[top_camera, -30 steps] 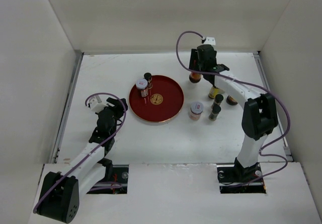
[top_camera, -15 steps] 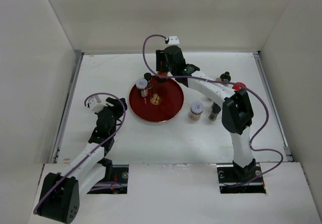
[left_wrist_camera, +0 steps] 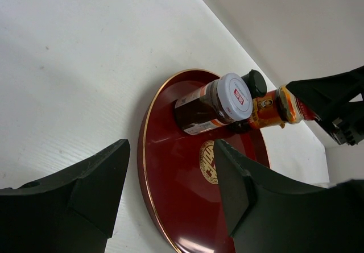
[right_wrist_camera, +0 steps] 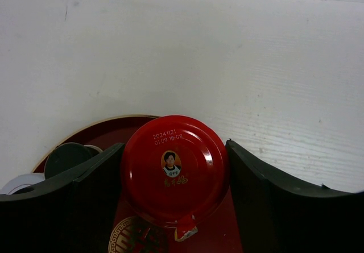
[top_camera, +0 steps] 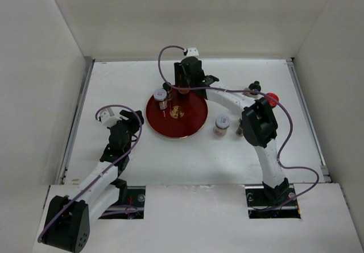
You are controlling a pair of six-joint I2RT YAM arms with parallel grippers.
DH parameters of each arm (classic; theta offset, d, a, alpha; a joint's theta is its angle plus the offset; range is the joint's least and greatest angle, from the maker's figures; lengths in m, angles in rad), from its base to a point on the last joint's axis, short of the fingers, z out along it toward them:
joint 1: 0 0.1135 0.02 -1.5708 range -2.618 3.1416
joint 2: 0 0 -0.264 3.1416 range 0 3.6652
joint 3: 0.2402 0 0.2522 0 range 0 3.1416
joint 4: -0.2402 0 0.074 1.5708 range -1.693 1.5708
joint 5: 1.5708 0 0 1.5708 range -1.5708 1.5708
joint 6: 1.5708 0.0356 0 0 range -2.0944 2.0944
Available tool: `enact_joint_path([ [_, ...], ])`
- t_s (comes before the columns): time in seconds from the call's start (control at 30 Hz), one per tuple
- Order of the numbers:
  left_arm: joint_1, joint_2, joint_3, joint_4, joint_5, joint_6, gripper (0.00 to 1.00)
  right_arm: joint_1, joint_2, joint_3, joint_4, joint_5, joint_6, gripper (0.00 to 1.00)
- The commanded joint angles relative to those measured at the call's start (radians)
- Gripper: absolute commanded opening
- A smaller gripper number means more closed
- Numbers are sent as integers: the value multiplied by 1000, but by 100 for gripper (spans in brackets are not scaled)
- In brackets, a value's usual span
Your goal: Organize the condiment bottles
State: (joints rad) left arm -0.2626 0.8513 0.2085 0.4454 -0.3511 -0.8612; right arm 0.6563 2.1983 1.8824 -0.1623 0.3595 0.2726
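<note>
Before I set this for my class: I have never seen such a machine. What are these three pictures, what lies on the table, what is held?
Two robot arms are bolted at the near edge of the table. One picture looks down from above; the other two come from a camera on each wrist. The right pincer is shut on a red-lidded jar over the red tray, where a white-lidded jar and a black-capped bottle stand. The left pincer is open and empty, beside the tray. Off the tray stands another jar.
</note>
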Motion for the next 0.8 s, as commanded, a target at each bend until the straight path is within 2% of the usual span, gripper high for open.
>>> enact_joint_path([
  [0.0,3,0,-12,52,7,-7,58,13,-34,38,130,24,33,78],
  [0.07,6,-3,-11,46,12,-7,58,16,-51,26,133,19,49,84],
  [0.2,1,-6,-14,47,1,-6,58,18,-123,-25,162,6,66,90],
  [0.4,3,-17,-17,46,-2,-6,58,18,-316,-193,224,4,71,89],
  [0.47,7,-14,-17,44,9,-7,58,18,-395,-276,240,10,70,83],
  [0.5,7,-21,-17,44,12,-7,58,18,-458,-346,256,19,68,77],
  [0.53,3,-24,-17,44,6,-7,58,18,-513,-412,268,30,68,67],
  [0.57,0,-26,-17,44,3,-6,58,15,-569,-481,277,44,71,54],
  [0.67,0,-14,-14,44,11,-9,58,-2,-717,-685,271,88,95,31],
  [0.77,-8,-17,-12,49,6,-10,58,1,-830,-842,218,136,125,31],
])
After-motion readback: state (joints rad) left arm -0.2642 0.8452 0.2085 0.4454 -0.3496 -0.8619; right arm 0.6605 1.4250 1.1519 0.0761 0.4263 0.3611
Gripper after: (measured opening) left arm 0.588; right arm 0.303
